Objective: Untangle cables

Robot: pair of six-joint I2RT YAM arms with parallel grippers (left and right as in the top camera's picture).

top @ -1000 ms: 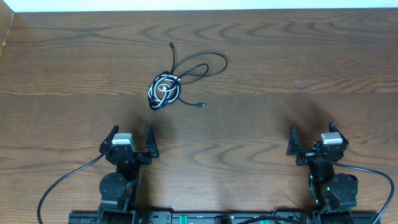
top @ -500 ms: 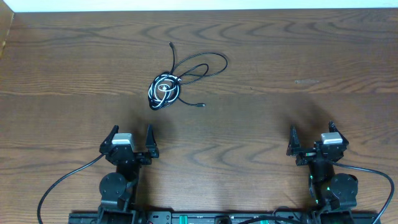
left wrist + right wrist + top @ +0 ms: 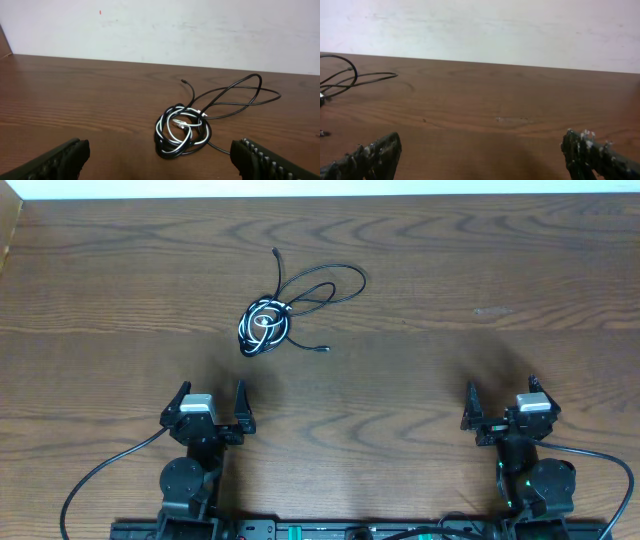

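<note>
- The cables lie tangled in a coil on the table, white cord wound among black ones.
- The left gripper is spread wide, holding nothing, well short of them.
- The right gripper is likewise spread, holding nothing.

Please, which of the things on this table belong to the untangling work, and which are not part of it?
Belong to the job: black cables, white cable, left gripper and right gripper, both open.
Not part of it: thick wires of the arms, table.
</note>
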